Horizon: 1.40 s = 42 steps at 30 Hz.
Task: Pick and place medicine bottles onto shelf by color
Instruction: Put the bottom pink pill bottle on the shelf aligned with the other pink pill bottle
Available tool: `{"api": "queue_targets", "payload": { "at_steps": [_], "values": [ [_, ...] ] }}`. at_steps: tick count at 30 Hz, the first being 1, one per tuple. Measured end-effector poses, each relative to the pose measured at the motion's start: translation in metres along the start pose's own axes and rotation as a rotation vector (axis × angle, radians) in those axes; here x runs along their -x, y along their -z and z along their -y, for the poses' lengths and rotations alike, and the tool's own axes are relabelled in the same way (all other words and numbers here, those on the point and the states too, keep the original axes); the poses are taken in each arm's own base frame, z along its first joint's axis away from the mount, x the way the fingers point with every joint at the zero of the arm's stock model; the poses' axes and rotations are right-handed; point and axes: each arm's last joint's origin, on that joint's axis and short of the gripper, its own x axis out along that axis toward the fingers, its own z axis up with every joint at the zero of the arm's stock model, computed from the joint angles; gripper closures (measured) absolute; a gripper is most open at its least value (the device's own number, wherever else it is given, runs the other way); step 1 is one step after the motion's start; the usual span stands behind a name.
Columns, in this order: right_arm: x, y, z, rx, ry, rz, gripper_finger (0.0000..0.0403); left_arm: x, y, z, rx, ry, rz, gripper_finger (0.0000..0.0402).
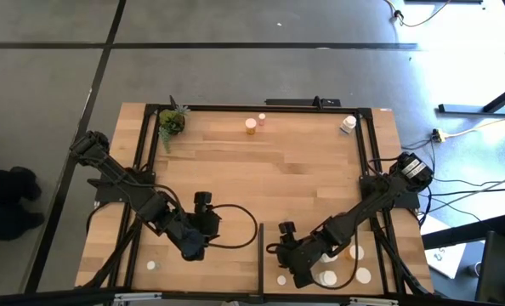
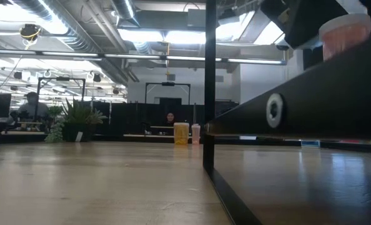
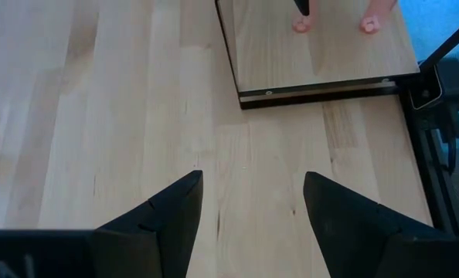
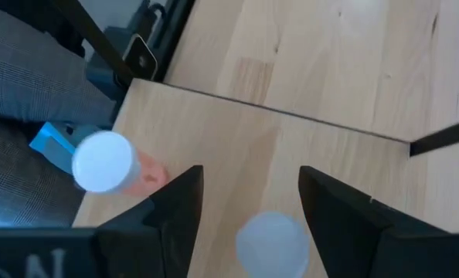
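— Where's our right gripper (image 4: 249, 205)?
— Over the shelf (image 4: 214, 131), jaws apart, a white-capped bottle (image 4: 272, 241) beneath (nothing held).
— Left gripper (image 3: 253, 202)?
— Open over bare table (image 3: 98, 116).

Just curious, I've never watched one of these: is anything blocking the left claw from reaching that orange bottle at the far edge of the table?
Nothing visible. Bare light-wood tabletop lies between the open left claw and the small orange white-capped bottle.
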Motion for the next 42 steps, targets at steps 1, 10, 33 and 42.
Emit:
{"api": "queue_targets", "payload": {
  "at_steps": [1,10,33,42],
  "values": [
    [0.000,0.000,0.000,0.003,-0.001,0.002,0.0189,0.000,0.000,0.000,0.002,0.000,0.000,0.0182],
    [0.013,-0.023,-0.005,0.065,-0.012,0.064,0.0189,0.000,0.000,0.000,0.003,0.000,0.000,0.0182],
    [0.026,0.003,0.028,-0.110,0.265,-0.319,0.0189,0.000,0.000,0.000,0.003,0.000,0.000,0.0182],
    [0.019,0.002,0.031,-0.123,0.184,-0.306,0.0189,0.000,0.000,0.000,0.004,0.000,0.000,0.0182]
  ]
}}
